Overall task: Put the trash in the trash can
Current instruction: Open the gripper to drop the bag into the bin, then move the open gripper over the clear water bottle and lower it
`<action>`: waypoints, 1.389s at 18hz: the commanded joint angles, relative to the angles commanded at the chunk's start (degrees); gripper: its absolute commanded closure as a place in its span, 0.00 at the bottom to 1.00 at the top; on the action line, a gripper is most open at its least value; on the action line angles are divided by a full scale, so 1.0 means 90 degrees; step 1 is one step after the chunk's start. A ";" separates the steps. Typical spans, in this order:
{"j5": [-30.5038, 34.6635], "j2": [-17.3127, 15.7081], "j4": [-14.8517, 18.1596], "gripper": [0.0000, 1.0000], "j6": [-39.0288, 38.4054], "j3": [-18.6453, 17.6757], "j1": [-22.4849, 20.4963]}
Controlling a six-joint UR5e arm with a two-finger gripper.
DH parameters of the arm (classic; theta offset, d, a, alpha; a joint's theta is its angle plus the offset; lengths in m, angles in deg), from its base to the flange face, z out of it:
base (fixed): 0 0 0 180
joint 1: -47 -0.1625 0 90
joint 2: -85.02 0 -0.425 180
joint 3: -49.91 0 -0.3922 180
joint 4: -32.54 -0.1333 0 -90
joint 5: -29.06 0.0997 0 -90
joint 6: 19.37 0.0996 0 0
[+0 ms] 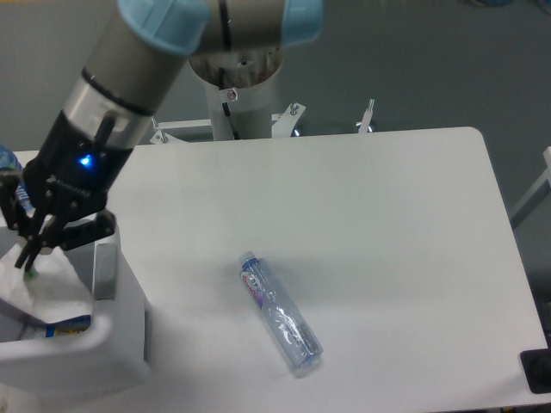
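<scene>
One clear ribbed bottle (280, 313) lies on the table (387, 224); gripper (28, 255) pinches one wrinkly translucent piece (43, 288) over the boxy white bin (108, 344) — far left.

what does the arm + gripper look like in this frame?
Silver-grey tubular arm with light-blue joint caps. Silver wrist collar, then a black gripper body with a lit blue LED and black linkage fingers. No loose cables visible.
</scene>
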 joint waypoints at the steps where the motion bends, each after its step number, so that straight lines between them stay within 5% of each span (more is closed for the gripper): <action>1: 0.0000 0.0010 0.0010 0.44 0.0040 0.0000 0.0000; 3: 0.0000 -0.0009 0.0000 0.26 0.0059 0.0000 0.0000; 12: 0.0223 -0.0078 -0.0019 0.00 0.0050 0.0078 -0.0546; 19: 0.3006 -0.0185 0.0087 0.00 0.0050 0.0108 -0.0937; 25: 0.4111 0.0497 0.0107 0.00 0.0479 0.0098 -0.1142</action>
